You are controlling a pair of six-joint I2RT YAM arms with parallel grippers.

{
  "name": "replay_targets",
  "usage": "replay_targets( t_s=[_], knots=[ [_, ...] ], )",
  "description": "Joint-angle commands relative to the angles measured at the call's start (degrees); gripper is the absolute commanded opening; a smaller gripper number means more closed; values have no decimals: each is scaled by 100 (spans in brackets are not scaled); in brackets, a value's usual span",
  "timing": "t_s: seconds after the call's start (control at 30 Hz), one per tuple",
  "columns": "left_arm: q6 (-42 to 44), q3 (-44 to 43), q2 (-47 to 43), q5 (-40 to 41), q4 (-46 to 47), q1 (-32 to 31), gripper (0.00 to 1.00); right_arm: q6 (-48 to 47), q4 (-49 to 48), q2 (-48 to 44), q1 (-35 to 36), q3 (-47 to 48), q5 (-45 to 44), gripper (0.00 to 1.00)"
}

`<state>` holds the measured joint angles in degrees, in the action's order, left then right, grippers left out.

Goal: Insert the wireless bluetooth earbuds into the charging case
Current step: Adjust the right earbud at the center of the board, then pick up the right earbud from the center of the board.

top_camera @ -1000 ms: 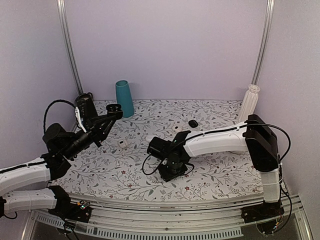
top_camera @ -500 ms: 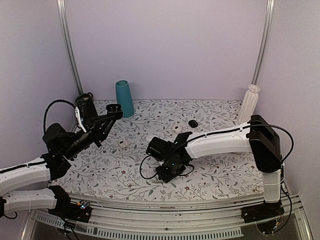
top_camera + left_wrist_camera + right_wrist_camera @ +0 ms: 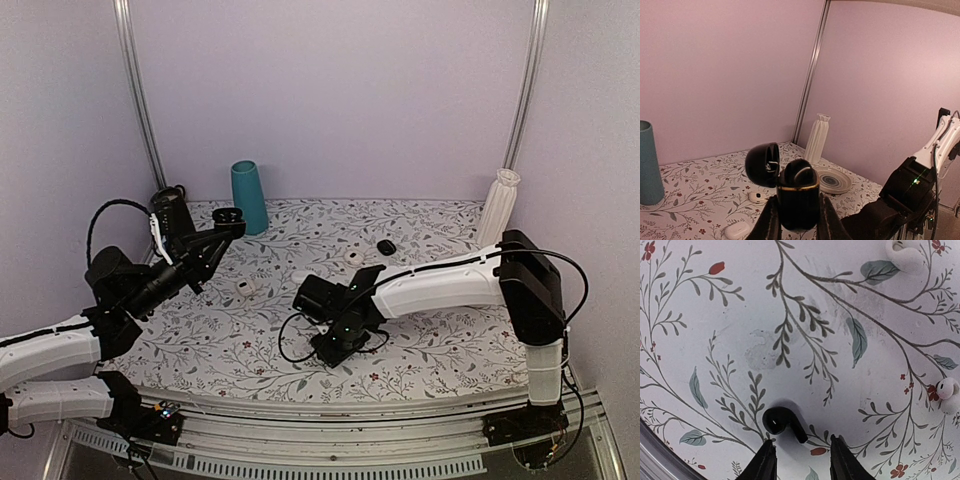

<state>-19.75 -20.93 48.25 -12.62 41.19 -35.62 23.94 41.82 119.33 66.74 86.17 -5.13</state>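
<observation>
Beside white earbuds (image 3: 946,388), right pincer (image 3: 802,446) gapes astride black earbud (image 3: 779,420); left pincer (image 3: 797,204) clamps case (image 3: 798,191).

**Item 1, top view.** You had even, diffuse overhead light with a lavender cast and no glare. The shadow under the right arm (image 3: 430,285) lay faint and soft on the table (image 3: 240,350). Detail was coarse, and small items read as specks.

**Item 2, left wrist view.** You got a dimmer, pink-tinted picture. The charging case (image 3: 797,205) carried glossy highlights, and the background was slightly soft.

**Item 3, right wrist view.** This was your brightest picture, with the print crisp. The earbud (image 3: 782,422) threw a faint, soft shadow. The right gripper (image 3: 801,444) showed dark, blurred fingertips (image 3: 765,462) at the bottom edge.
</observation>
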Motion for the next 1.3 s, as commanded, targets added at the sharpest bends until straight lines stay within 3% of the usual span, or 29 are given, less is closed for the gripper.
replay_targets(
  t_s=[0.0, 0.63, 1.0, 1.27],
  knots=[
    [8, -72, -69, -20, 3, -23, 0, -200, 8, -59, 24, 91, -45, 37],
    [0, -79, -88, 5, -22, -24, 0, -168, 48, 301, 23, 541, -25, 37],
    [28, -109, -96, -12, -57, -16, 0, -1194, -1034, -199, 17, -348, 607, 36],
    [48, -112, -148, 13, -116, -17, 0, -1369, -1056, -263, -115, -417, 839, 35]
  ],
)
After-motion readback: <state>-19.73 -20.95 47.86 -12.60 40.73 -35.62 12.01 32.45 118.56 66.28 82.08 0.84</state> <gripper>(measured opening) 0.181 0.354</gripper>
